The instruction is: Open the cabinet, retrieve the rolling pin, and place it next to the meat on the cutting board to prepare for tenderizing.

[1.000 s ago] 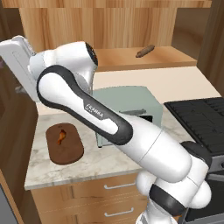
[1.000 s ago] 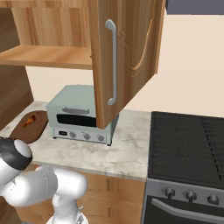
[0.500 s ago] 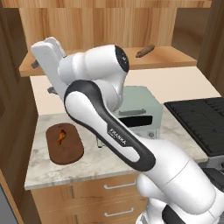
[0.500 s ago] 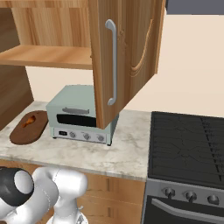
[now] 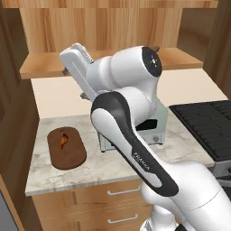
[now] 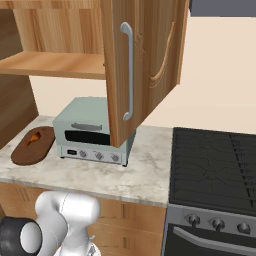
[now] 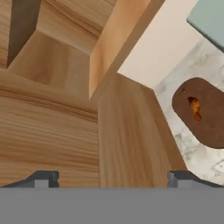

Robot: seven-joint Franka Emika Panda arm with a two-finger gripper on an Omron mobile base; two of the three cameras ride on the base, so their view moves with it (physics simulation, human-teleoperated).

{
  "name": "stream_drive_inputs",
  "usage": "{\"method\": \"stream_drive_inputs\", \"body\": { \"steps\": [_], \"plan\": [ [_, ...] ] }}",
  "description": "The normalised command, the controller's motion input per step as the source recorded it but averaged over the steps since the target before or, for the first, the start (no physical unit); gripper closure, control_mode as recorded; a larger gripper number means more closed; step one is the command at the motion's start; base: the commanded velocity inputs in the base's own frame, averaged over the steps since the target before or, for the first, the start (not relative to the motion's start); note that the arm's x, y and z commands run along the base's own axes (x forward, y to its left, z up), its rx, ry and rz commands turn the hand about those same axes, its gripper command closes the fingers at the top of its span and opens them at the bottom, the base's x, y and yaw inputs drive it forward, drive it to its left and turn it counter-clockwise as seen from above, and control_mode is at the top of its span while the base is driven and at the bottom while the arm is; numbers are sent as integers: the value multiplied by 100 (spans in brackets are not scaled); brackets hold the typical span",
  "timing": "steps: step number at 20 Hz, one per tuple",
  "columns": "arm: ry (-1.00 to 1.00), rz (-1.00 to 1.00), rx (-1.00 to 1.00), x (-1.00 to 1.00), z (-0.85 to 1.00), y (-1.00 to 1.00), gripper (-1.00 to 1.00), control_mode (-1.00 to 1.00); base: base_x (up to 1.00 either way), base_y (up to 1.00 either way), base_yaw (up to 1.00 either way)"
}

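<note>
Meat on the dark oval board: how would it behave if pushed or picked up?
The orange-brown meat looks like a small, rounded chicken drumstick, so probably light and fairly firm when lifted. Lying on the dark brown oval wooden cutting board, it would likely slide or roll a little if pushed.

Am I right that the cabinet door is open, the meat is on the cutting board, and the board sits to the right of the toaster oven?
Not quite: the cutting board with the meat lies left of the toaster oven, as the right base view shows. The cabinet door is open.
</note>
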Motion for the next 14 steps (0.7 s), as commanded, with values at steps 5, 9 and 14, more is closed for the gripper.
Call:
{"method": "stream_drive_inputs", "body": {
  "steps": [5, 9, 14],
  "plan": [
    [0, -12, -25, -20, 19, -65, -100, -100, 0, 0, 0],
    [0, -6, -27, -7, 21, -66, -100, -100, 0, 0, 0],
    [0, -3, -28, -11, 10, -64, -100, -100, 0, 0, 0]
  ]
}}
